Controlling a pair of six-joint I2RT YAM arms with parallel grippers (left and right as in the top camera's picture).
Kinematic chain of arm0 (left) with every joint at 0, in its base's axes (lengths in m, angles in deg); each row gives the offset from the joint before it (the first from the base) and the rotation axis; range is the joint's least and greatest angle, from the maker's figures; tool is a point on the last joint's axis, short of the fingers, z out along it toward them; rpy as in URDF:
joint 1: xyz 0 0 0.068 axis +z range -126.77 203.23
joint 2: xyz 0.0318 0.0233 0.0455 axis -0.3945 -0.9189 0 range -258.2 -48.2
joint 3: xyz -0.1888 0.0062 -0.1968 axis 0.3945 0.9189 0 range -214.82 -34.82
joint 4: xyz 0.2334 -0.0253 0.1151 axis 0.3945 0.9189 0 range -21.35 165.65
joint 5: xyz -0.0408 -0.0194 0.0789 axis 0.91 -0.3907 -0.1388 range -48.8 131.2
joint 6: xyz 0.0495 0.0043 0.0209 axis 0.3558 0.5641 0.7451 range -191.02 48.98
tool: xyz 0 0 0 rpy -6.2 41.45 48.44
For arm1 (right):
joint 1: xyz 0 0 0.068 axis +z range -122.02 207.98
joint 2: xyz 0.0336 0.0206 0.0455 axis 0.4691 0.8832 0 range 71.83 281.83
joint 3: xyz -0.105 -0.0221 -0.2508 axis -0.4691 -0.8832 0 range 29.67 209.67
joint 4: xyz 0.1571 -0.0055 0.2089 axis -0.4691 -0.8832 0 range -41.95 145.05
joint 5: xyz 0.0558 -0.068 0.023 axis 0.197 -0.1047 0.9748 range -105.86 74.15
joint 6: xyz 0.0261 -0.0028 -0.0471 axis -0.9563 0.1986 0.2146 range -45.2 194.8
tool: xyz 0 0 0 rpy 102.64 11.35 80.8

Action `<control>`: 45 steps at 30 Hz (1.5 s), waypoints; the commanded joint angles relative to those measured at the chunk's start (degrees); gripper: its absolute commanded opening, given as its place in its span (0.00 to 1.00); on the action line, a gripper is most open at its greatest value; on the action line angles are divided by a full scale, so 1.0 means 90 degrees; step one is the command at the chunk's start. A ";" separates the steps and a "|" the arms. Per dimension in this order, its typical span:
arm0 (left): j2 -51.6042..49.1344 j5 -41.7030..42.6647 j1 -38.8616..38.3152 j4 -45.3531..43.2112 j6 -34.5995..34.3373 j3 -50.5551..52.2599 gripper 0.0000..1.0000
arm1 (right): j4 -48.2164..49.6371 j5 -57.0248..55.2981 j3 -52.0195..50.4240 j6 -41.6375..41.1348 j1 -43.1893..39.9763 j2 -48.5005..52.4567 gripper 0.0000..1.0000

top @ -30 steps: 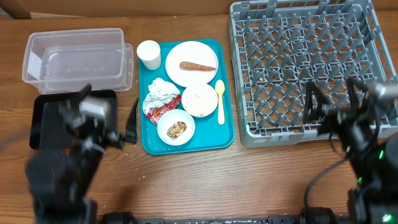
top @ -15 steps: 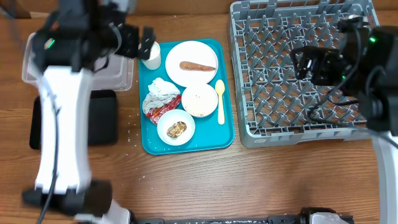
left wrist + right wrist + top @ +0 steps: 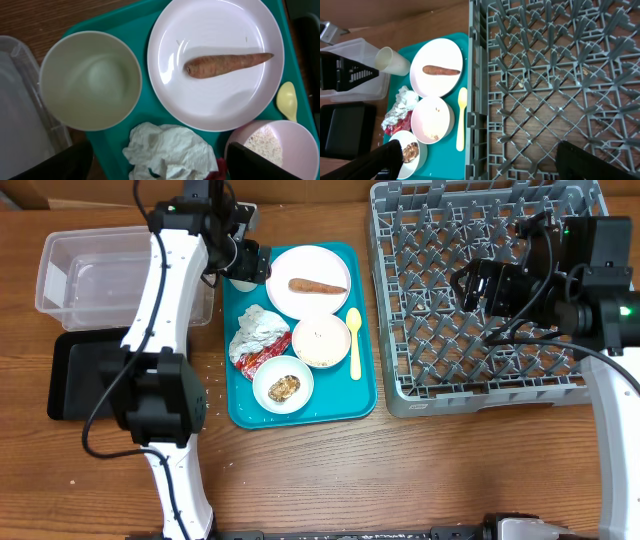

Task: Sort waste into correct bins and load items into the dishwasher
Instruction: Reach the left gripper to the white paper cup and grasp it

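A teal tray (image 3: 300,412) holds a white cup (image 3: 90,80), a pink plate (image 3: 308,270) with a brown carrot-like stick (image 3: 318,286), a crumpled napkin (image 3: 258,328) on a red-and-white wrapper (image 3: 252,362), a bowl with rice (image 3: 320,341), a bowl with a brown food piece (image 3: 283,385) and a yellow spoon (image 3: 354,340). My left gripper (image 3: 245,260) is open and empty above the cup and napkin (image 3: 167,150). My right gripper (image 3: 480,285) is open and empty over the grey dish rack (image 3: 480,360), which holds nothing.
The clear tub (image 3: 100,280) stands at the far left, with the black tray (image 3: 90,375) in front of it. The tub and the black tray hold nothing. The rack fills the right side. A few crumbs lie on the wood left of the teal tray.
Both arms have reached out and down from the table's front edge. The left gripper now hovers at the tray's far left corner, the right one over the rack.
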 commanded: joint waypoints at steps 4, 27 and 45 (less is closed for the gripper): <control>-0.0384 -0.0274 -0.0180 -0.0299 0.0748 -0.0138 0.81 | -0.0010 0.0066 0.0163 0.0066 -0.0024 0.0090 1.00; -0.0886 -0.1117 -0.0267 -0.1052 0.1124 0.0005 0.19 | -0.0068 0.0066 0.0163 0.0066 -0.0024 0.0342 0.99; -0.0804 -0.0418 -0.0257 -0.0695 -0.0019 -0.0879 0.04 | -0.0112 0.0068 0.0163 0.0063 -0.0027 0.0342 0.96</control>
